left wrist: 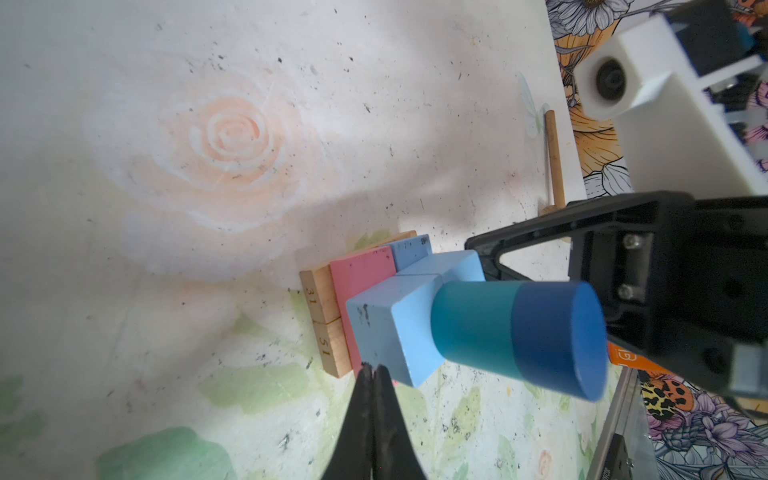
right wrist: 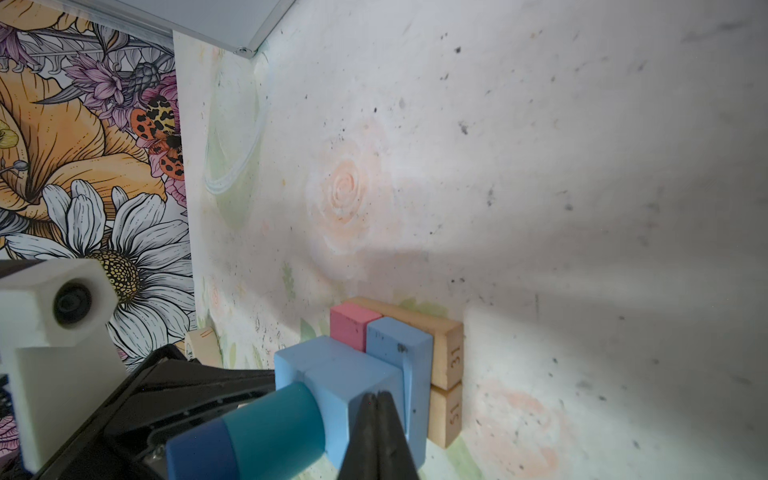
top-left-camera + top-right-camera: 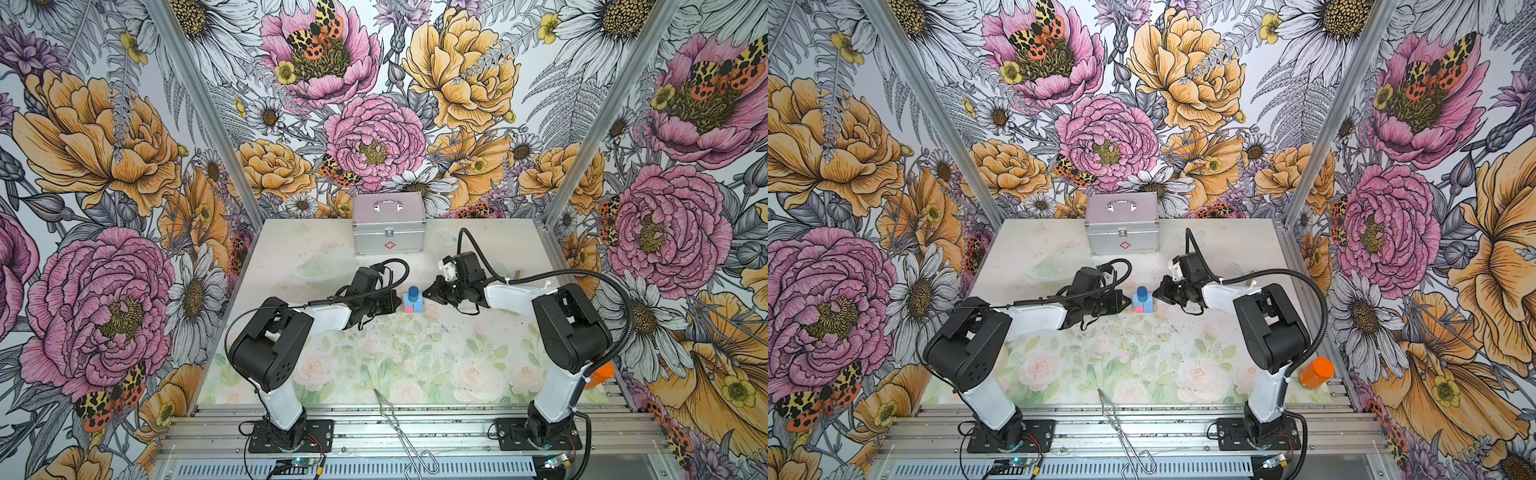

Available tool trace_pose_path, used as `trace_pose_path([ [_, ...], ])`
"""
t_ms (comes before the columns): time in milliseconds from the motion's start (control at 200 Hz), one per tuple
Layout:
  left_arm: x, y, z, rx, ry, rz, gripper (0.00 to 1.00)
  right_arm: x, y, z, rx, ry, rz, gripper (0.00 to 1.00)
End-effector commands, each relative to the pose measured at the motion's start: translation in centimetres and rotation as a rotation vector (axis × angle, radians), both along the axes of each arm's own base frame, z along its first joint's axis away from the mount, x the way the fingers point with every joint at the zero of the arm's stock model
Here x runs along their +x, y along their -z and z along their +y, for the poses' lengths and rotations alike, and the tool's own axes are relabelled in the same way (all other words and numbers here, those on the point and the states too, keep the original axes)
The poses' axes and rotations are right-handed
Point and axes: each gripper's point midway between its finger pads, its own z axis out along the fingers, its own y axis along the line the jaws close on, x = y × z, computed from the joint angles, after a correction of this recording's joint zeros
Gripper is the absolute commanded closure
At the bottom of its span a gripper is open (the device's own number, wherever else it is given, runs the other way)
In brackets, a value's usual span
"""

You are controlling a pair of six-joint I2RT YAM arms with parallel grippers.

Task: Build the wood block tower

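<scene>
The tower (image 3: 412, 301) (image 3: 1143, 302) stands mid-table between both arms. Two tan planks (image 1: 326, 316) (image 2: 449, 361) form its base. On them lie a pink slab (image 1: 365, 274) and a blue slab (image 2: 405, 349), then two light blue cubes (image 1: 395, 324) (image 2: 328, 370). A teal cylinder (image 1: 473, 328) carries a dark blue cylinder (image 1: 557, 336) on top. My left gripper (image 3: 399, 306) (image 1: 372, 368) is shut and empty, its tip right at the tower's left side. My right gripper (image 3: 425, 293) (image 2: 377, 395) is shut and empty, its tip at the right side by a cube.
A silver metal case (image 3: 388, 222) stands at the back centre. A pale green pattern is printed on the table behind the left arm. Metal tongs (image 3: 399, 424) lie at the front edge, an orange bottle (image 3: 1316, 372) at the right front, a wooden stick (image 1: 555, 158) near the right wall.
</scene>
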Motion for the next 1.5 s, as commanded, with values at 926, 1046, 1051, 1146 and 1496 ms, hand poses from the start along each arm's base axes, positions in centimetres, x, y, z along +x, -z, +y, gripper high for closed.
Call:
trace_pose_path([
  [926,1.37,-0.81,-1.3,-0.037,0.018,-0.017,1.0,0.44,-0.78,0.35,0.017,0.003,-0.021,1.0],
  [1046,1.41,-0.7,-1.33,-0.037,0.018,-0.014,1.0,0.27,-0.73,0.27,0.015,0.004,-0.02,1.0],
  [1051,1.41,-0.69,-1.32,-0.037,0.018,-0.014,1.0,0.26,-0.74,0.29,0.015,0.004,-0.02,1.0],
  [1146,1.48,-0.75,-1.43,-0.04,0.021,-0.015,1.0,0.07,-0.72,0.31,0.015,0.002,-0.018,1.0],
  [1496,1.56,-0.72,-1.49,-0.04,0.022,-0.014,1.0,-0.17,-0.65,0.23,0.023,0.011,-0.015,1.0],
])
